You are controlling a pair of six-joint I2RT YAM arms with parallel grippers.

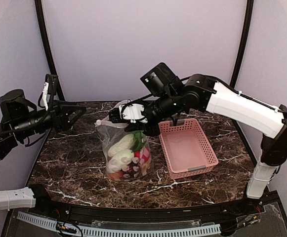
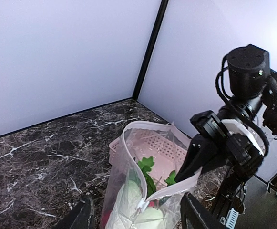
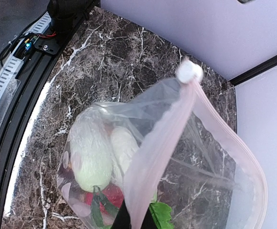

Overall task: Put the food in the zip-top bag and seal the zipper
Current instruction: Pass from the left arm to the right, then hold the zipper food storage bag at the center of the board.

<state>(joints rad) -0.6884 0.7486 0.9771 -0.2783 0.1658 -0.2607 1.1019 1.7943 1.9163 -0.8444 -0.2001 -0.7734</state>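
The bag [image 1: 127, 157] stands upright near the middle of the table [image 1: 74, 173], with free marble between it and the near edge. The food [image 1: 121, 148] is inside it: white pieces, red fruits, green leaves. Just to its right lies the basket [image 1: 192, 172], not touching the bag in the top view. The right gripper [image 1: 114, 116] is closed on the zipper [image 3: 155, 152] at the top of the bag. The right wrist view shows the strip running from the fingers to the slider [image 3: 189, 71] at its far end, and the mouth beside it is open. The left wrist view shows its own fingers [image 2: 81, 217] spread wide with nothing gripped. The left gripper [image 1: 78, 115] hovers left of the bag, apart from it. Behind, the marble is free up to the walls [image 1: 133, 49].
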